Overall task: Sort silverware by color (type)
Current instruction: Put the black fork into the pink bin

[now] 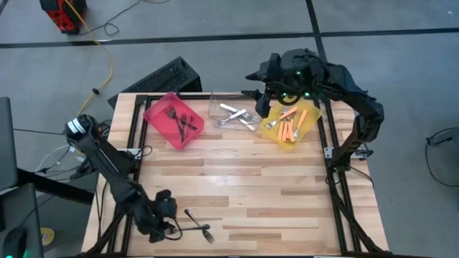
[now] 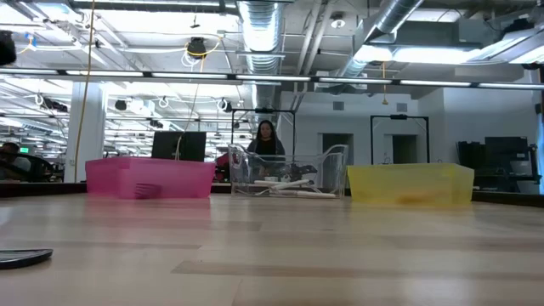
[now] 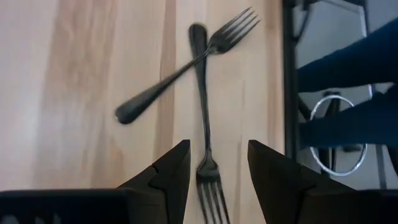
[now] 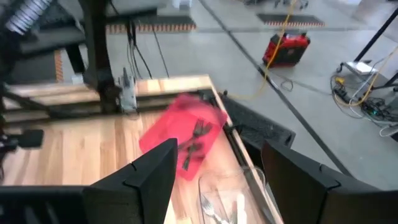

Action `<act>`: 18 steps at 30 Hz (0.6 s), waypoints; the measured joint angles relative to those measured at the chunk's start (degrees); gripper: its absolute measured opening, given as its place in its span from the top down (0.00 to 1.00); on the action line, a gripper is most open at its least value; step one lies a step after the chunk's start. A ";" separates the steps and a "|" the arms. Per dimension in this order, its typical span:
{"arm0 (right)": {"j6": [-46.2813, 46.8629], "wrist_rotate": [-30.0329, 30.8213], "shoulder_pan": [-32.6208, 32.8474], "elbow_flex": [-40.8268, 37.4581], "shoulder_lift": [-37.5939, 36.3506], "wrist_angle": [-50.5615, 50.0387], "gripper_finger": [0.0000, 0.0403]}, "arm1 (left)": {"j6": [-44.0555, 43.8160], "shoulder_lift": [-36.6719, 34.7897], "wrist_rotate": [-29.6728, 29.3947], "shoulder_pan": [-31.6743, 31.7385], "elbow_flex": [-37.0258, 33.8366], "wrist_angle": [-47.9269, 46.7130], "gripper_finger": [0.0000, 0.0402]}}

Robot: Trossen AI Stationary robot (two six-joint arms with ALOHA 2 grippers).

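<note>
1. Sorting looks nearly done: black forks lie in the red bin, silver forks in the clear bin, orange-handled forks in the yellow bin.
2. Left over: two crossed black forks on the wooden table, at 7 o'clock.
3. Left gripper, jaws apart, hovers above the forks.
4. Right gripper, open and empty, hovers at 1 o'clock above the bins.
5. Forks: slim, glossy dark metal, rounded handle ends; bins square plastic.

near fork: tines cut off at edge | orange-handled forks: blurred
</note>
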 joint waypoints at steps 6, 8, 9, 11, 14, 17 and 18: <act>-1.66 -0.17 0.04 -0.04 0.87 -2.76 0.36 | -8.54 9.77 6.28 0.02 0.00 6.55 0.64; -2.25 -0.17 0.04 -0.04 1.03 -3.43 0.36 | -8.33 11.72 9.09 0.02 0.00 8.25 0.64; -2.56 -0.17 0.04 -0.04 1.40 -3.39 0.36 | -8.48 12.41 9.91 0.02 0.00 8.79 0.63; -2.58 -0.22 0.04 -0.04 1.65 -3.49 0.36 | -8.94 13.42 10.30 0.02 0.00 10.36 0.61; -2.71 -0.39 0.04 -0.07 1.75 -3.60 0.36 | -8.15 13.70 9.96 0.04 0.41 10.48 0.55; -2.71 -0.39 0.07 -0.04 1.62 -3.47 0.36 | -6.99 13.64 8.35 0.22 1.47 7.38 0.48; -2.69 -0.39 0.07 -0.04 1.62 -3.49 0.36 | -6.60 13.64 7.74 0.22 1.68 6.23 0.46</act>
